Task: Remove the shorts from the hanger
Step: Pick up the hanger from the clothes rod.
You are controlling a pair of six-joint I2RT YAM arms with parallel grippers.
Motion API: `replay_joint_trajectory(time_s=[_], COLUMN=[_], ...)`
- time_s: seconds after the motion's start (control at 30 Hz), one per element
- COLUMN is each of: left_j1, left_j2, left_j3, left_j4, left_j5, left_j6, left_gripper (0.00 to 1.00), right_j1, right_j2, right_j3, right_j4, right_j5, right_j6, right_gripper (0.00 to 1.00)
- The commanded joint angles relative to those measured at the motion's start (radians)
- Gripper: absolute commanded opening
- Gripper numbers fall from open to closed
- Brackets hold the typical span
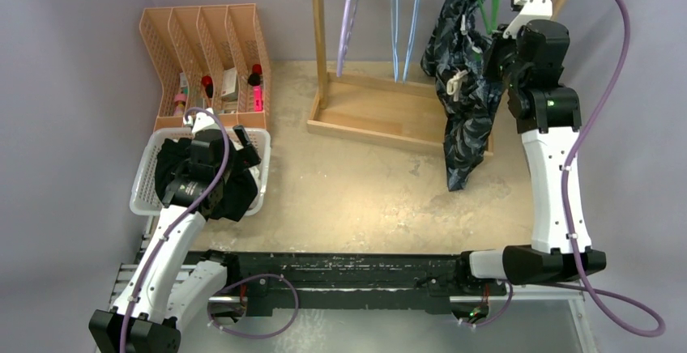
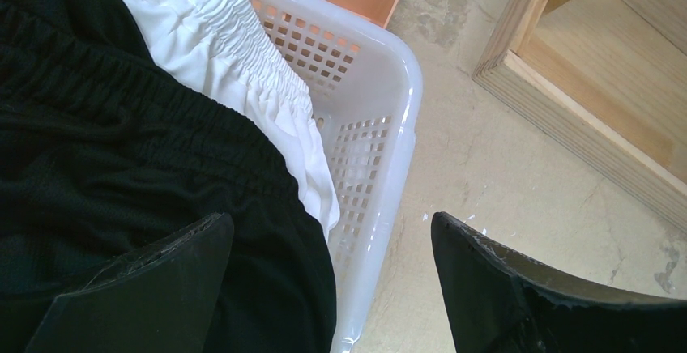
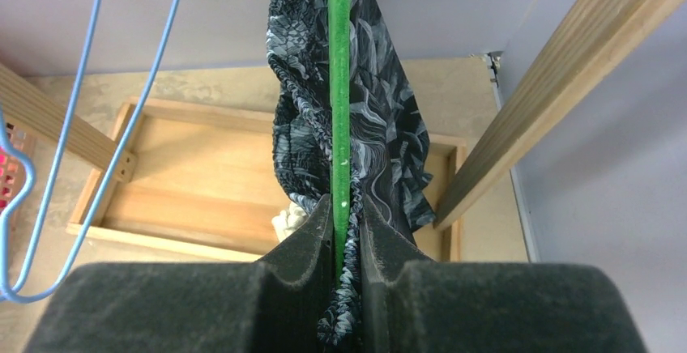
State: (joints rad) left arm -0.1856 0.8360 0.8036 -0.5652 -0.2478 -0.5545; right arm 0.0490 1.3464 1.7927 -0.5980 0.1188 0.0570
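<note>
The dark blue patterned shorts point(image 1: 462, 86) hang from a green hanger point(image 1: 486, 1) on the wooden rack at the back right. In the right wrist view my right gripper point(image 3: 346, 207) is shut on the green hanger point(image 3: 339, 86) together with the gathered waistband of the shorts point(image 3: 381, 118). At the left, my left gripper point(image 2: 330, 231) stands wide open above the rim of a white basket point(image 2: 389, 86) and holds nothing. Black shorts point(image 2: 121, 150) and white shorts point(image 2: 235, 37) lie in that basket. In the top view my left gripper point(image 1: 247, 152) is over the basket's right side.
An orange divided organizer point(image 1: 206, 53) stands behind the basket point(image 1: 142, 195). The rack's wooden base point(image 1: 381, 114) lies at the back middle. Blue hangers point(image 1: 405, 13) and a purple hanger point(image 1: 350, 13) hang bare on the rack. A slanted rack post point(image 3: 559, 86) is close on my right gripper's right.
</note>
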Motion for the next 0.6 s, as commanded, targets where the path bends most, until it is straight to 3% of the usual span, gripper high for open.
replay_joint_trajectory(time_s=[0.0, 0.27, 0.57], left_j1=[-0.001, -0.002, -0.002], left_j2=[-0.005, -0.003, -0.002], left_j3=[0.002, 0.003, 0.006], left_j4=[0.030, 0.029, 0.024], left_j5=[-0.019, -0.025, -0.033], left_j6=[0.025, 0.023, 0.022], left_gripper=[0.92, 0.92, 0.92], right_j1=[0.000, 0.000, 0.000], right_j2=[-0.049, 0.011, -0.050], right_j3=[0.036, 0.136, 0.063], right_j4=[0.117, 0.060, 0.041], right_j5=[-0.037, -0.010, -0.079], right_j6=[0.033, 0.043, 0.088], right_gripper=[0.00, 0.00, 0.00])
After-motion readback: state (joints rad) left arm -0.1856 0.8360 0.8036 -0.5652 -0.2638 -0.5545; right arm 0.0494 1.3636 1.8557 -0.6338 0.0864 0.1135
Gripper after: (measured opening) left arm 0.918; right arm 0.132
